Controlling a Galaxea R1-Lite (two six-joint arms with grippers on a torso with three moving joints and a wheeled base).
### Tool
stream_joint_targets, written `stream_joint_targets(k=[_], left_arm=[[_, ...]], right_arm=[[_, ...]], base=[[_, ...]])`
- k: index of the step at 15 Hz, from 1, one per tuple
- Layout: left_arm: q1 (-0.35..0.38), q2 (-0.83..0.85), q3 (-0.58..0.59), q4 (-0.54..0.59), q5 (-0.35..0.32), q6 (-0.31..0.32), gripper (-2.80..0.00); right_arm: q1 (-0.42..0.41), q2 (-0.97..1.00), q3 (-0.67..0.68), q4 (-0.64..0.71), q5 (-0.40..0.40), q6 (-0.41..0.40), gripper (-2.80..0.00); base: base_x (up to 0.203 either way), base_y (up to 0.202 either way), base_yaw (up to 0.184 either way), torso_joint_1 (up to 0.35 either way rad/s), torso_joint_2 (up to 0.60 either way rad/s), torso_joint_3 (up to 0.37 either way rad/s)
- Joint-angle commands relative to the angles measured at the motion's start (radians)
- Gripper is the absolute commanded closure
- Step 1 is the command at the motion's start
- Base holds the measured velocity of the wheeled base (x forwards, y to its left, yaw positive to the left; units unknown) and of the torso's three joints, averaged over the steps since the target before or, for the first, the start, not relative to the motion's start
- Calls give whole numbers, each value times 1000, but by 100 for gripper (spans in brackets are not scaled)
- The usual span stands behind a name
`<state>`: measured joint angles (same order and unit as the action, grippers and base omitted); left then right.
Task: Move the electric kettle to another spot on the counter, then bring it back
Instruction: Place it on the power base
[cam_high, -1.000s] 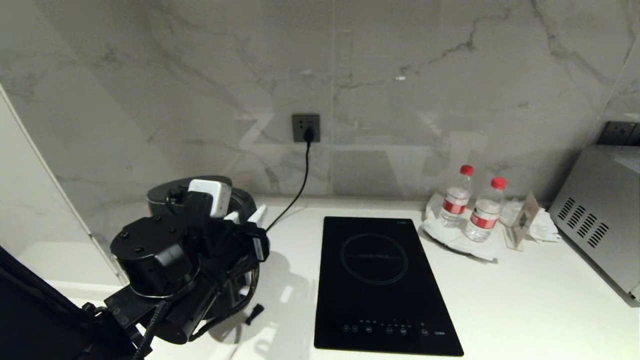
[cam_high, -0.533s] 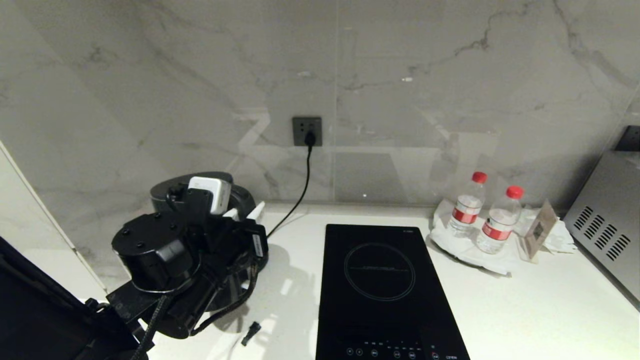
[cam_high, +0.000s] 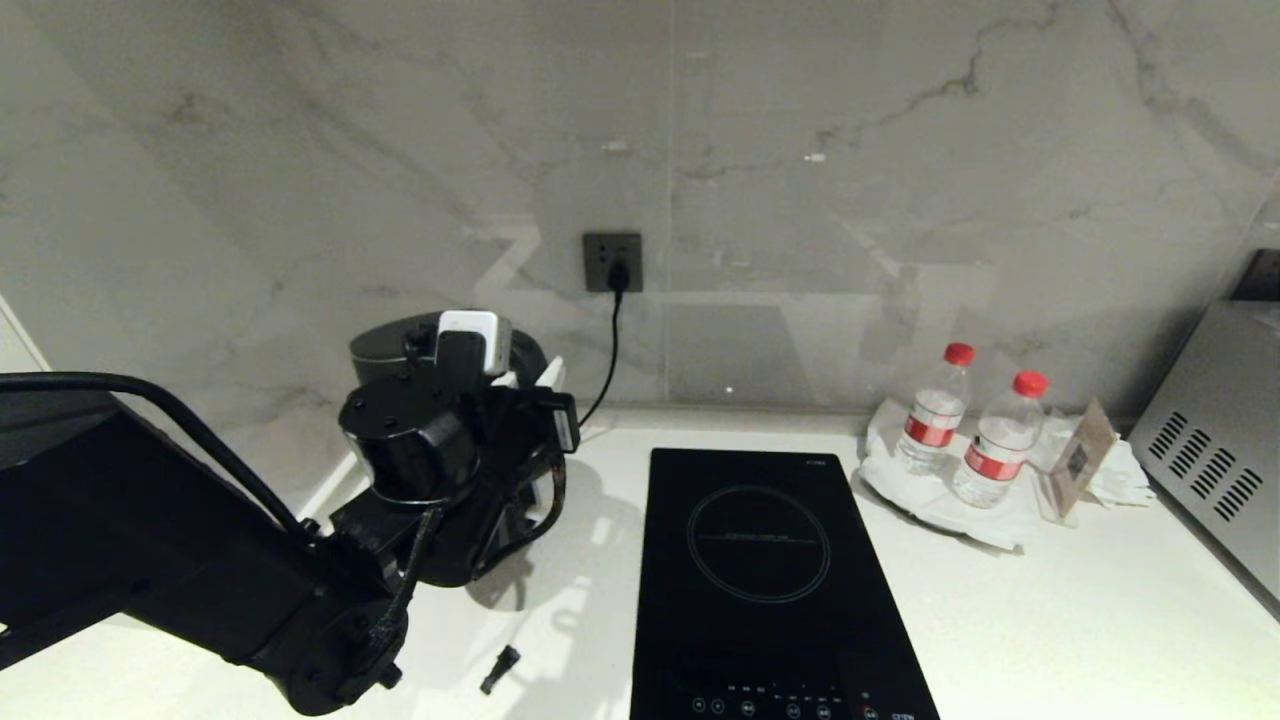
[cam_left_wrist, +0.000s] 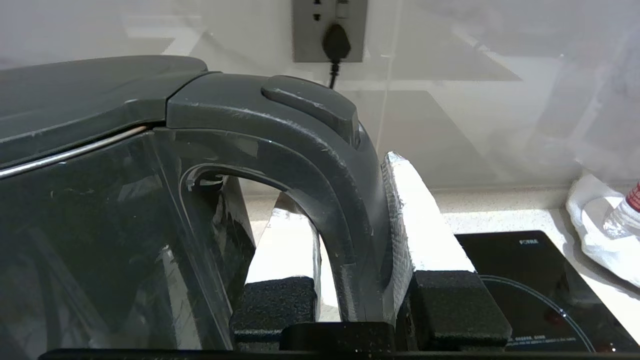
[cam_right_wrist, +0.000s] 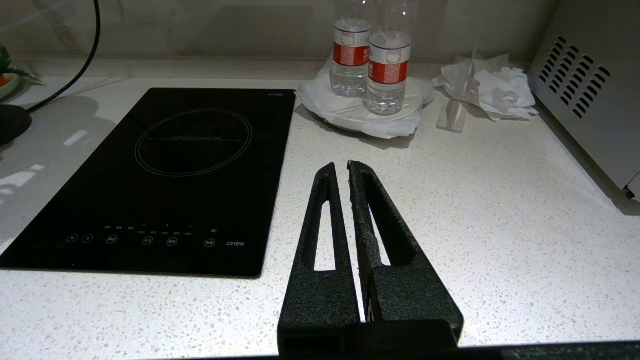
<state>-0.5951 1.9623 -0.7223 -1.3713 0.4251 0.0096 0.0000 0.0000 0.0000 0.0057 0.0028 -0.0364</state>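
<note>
Marble-patterned wall panels back the counter (cam_high: 1050, 620), a white speckled worktop carrying a black glass hob (cam_high: 770, 570), two water bottles (cam_high: 965, 425) on white paper, and a steel appliance (cam_high: 1220, 480) at the right edge. At the counter's left end, near the wall socket (cam_high: 612, 262), the electric kettle (cam_left_wrist: 100, 200) is gripped by the left gripper (cam_left_wrist: 370, 220), whose fingers (cam_left_wrist: 415, 215) are clamped on either side of the loop handle (cam_left_wrist: 320, 170). Whether the kettle's underside touches the counter cannot be determined. The right gripper (cam_right_wrist: 341, 172) hangs above bare worktop beside the hob, fingers pressed together and holding nothing.
</note>
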Motion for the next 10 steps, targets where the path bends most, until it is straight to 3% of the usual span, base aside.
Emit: stream_joint_targets(k=[1,10], left_arm=[[4,42,-62,31,3,-2,0],[56,153,-287,148,3,-2,0]], right_arm=[[0,0,0,0,0,0,0],[0,0,0,0,0,-4,0]], base=[[0,0,0,0,0,0],[0,0,0,0,0,0]])
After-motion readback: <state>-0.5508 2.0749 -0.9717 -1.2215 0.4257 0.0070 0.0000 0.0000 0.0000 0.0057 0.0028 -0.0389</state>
